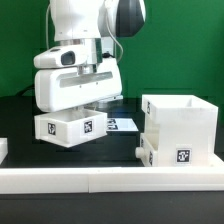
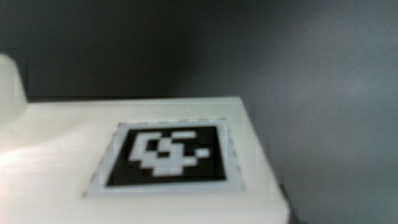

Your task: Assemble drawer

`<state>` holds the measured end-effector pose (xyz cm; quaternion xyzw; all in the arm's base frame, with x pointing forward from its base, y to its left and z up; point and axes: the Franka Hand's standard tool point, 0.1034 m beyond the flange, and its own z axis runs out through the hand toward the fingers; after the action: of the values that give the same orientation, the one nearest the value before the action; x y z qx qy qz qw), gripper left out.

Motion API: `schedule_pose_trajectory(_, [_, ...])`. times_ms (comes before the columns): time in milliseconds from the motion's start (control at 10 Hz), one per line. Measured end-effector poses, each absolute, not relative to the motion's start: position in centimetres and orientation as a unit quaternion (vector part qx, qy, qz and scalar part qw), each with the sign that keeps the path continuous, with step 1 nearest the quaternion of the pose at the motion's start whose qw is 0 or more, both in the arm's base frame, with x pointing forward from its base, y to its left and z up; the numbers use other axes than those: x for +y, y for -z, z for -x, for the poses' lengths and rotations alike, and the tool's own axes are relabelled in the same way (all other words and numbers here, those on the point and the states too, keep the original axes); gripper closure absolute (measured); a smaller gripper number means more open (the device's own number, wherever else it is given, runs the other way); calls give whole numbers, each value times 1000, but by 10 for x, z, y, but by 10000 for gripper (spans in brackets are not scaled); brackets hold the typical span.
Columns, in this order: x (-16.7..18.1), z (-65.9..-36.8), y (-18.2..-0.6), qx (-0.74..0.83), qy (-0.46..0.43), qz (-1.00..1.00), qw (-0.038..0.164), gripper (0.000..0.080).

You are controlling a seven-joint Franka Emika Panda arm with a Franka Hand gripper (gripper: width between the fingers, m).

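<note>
A small open-topped white tray (image 1: 68,128) with black-and-white tags on its sides is held at the exterior view's left. My gripper (image 1: 85,106) is right over it, fingers closed on its top rim; their tips are hidden. The tall white case (image 1: 182,122) stands at the exterior view's right, with a second tagged tray (image 1: 170,154) low at its left side. The wrist view shows only a white tray surface (image 2: 71,130) with a blurred tag (image 2: 169,155), very close; no fingers show there.
A long low white border rail (image 1: 100,180) runs along the front. The marker board (image 1: 124,123) lies flat behind the tray, between it and the case. The table is black; a green wall is behind.
</note>
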<state>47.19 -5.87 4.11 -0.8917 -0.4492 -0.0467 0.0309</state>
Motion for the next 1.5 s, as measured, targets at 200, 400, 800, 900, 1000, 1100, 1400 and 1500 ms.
schedule_pose_trajectory(200, [-56,-489,-46,-545,46,837,17,758])
schedule_pose_trajectory(400, [-57,-490,-45,-604,44,796,11,758])
schedule_pose_trajectory(800, [-53,-494,-45,-655,35,755,15,758])
schedule_pose_trajectory(900, [-52,-503,-48,-664,40,746,12,758])
schedule_pose_trajectory(1000, [-47,-509,-51,-670,34,742,20,758])
schedule_pose_trajectory(1100, [-41,-520,-57,-674,31,737,26,758])
schedule_pose_trajectory(1400, [-35,-525,-60,-677,36,735,22,758])
schedule_pose_trajectory(1500, [-35,-525,-60,-677,36,735,23,758])
